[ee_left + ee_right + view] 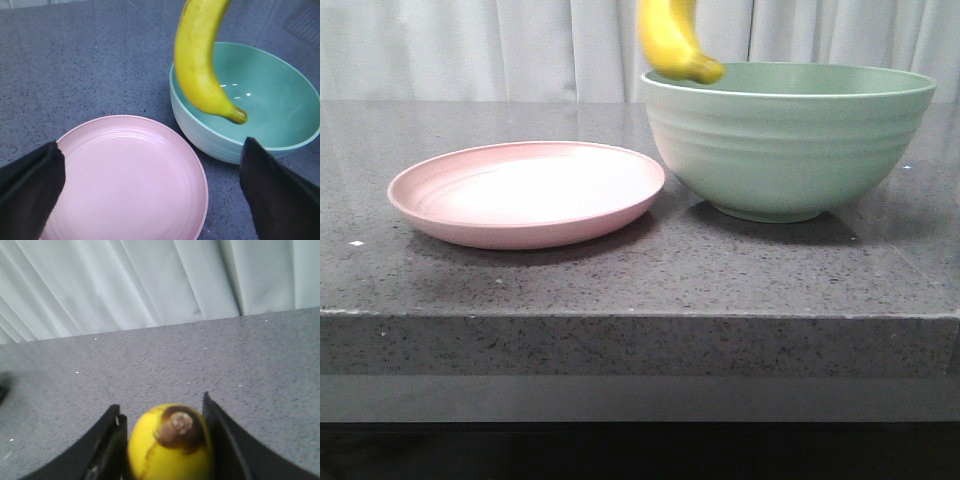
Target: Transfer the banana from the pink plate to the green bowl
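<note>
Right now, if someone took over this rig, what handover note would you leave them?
Right gripper: shut on the banana, held hanging with its lower tip over the near-left rim of the green bowl.
Left gripper: open, holding nothing, above the pink plate.
Done: banana lifted off the plate, which now holds nothing.
Left: move it over the bowl's middle, lower, release.

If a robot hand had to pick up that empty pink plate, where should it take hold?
Probably at the raised rim. The pink plate is shallow and lies flat on the table, so only its lifted edge offers something to pinch, one finger above and one beneath. The side away from the green bowl looks best, since the bowl sits close against the other side.
</note>
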Available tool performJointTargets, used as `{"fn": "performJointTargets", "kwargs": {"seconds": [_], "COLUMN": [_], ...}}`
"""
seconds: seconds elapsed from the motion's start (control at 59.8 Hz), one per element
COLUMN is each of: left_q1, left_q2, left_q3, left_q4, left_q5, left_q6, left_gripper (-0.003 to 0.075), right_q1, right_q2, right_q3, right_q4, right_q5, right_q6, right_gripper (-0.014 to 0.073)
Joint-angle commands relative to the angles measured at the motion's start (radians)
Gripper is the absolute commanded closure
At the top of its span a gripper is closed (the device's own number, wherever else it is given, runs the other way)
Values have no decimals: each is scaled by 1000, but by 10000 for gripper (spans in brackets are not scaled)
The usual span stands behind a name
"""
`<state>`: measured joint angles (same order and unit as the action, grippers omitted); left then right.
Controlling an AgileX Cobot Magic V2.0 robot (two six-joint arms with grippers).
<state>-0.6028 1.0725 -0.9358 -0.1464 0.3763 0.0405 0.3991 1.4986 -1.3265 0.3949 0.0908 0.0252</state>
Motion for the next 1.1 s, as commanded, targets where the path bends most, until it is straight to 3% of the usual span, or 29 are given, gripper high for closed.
{"fn": "performJointTargets", "kwargs": {"seconds": [0.0,0.268,0.435,0.92,1.087], "left_q1": [-7,-7,-7,-7,-7], "left_q2": [-23,-23,-23,-23,-23], "left_q3": [-30,-30,-30,-30,-30], "left_q4": [-5,-5,-5,-5,-5], "left_q5": [-79,-79,-79,-79,-79], "left_q6": [-1,-1,-1,-1,-1], "left_gripper": [29,29,29,29,29], "right_q1": [-27,-77,-79,-79,-79], "right_q2": [-43,-38,-11,52,52], "right_q3": [-43,-43,-43,-43,-43], "right_q4": [-53,-174,-179,-179,-179], "right_q5": [-64,101,182,198,197], "right_q6": [-8,-8,-8,-8,-8], "right_gripper": [590,589,589,583,438]}}
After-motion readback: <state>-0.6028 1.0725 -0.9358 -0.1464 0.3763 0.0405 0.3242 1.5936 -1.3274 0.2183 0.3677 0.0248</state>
